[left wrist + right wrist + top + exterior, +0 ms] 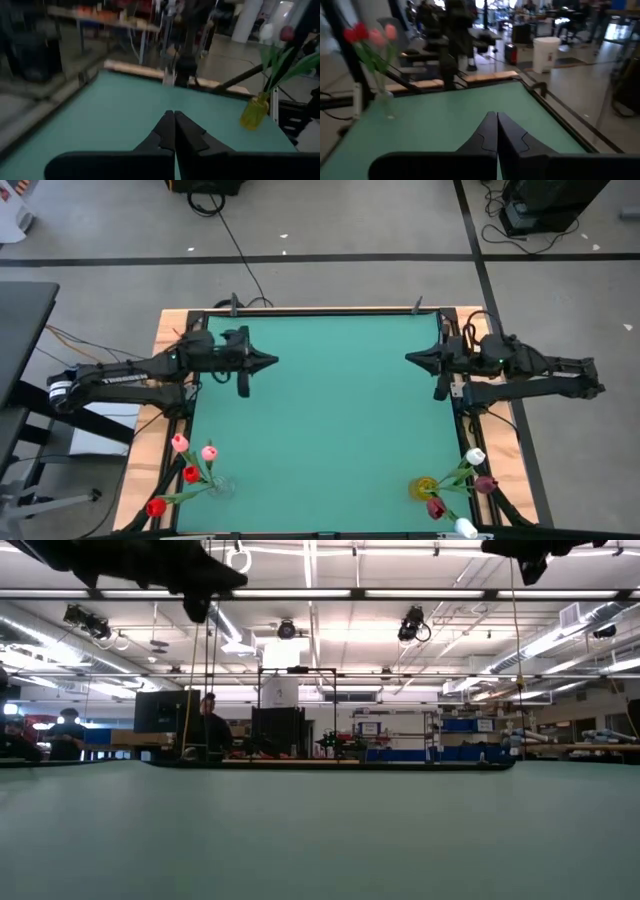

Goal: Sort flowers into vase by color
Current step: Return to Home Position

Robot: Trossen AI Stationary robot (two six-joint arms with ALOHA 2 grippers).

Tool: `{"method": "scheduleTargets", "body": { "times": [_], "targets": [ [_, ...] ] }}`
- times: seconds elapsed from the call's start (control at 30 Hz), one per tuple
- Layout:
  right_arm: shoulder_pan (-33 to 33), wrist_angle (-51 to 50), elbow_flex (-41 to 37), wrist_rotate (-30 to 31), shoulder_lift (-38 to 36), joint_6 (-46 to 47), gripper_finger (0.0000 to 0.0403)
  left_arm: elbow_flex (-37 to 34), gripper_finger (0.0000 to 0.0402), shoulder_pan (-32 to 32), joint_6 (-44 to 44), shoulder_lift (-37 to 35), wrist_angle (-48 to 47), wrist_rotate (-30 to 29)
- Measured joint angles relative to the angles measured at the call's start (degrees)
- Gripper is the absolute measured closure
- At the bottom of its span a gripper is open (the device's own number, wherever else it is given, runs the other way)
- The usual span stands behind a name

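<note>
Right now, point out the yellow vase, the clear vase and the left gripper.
yellow vase (424, 488), high view, on its body.
clear vase (222, 485), high view, on its body.
left gripper (272, 361), high view, at its shut fingertips.

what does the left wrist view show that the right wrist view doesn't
Only the left wrist view: the yellow vase holding a white flower and a dark red flower, seen past the shut left hand. Only the right wrist view: the clear vase holding red flowers and pink flowers, seen past the shut right hand. Both: the green table and the room beyond it.
</note>
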Motion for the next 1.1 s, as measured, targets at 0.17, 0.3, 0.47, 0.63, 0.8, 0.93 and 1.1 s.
{"method": "scheduleTargets", "body": {
  "times": [0.17,0.3,0.47,0.63,0.8,0.93,1.1],
  "targets": [
    [-0.01,-4.57,0.99,0.64,-4.25,-1.42,0.0400,2.42,0.0400,-1.09,3.06,-8.50,-9.75,-4.23],
    [0.00,-9.95,2.96,0.66,-7.94,0.01,0.0401,3.02,0.0400,-1.10,3.55,-17.34,-20.29,-7.25],
    [0.00,-11.04,1.99,0.64,-8.48,-0.83,0.0402,0.13,0.0400,-2.34,5.39,-20.44,-22.89,-7.89],
    [0.00,-9.93,-1.37,0.21,-9.01,-1.04,0.0402,-13.90,0.0401,-4.89,0.53,-19.34,-1.05,-9.07],
    [-0.07,-2.82,-9.08,-5.21,-12.18,2.12,0.0402,-20.01,0.0401,-8.11,-2.52,-18.27,9.97,-12.57],
    [-0.29,14.29,-19.00,-6.41,-12.97,5.84,0.0402,-18.51,0.0401,-11.44,3.33,-19.99,5.47,-12.92],
    [-0.28,19.78,-26.20,-4.70,-12.79,7.57,0.0402,-18.45,0.0401,-11.29,6.30,-24.53,-0.68,-16.75]
  ]
}}
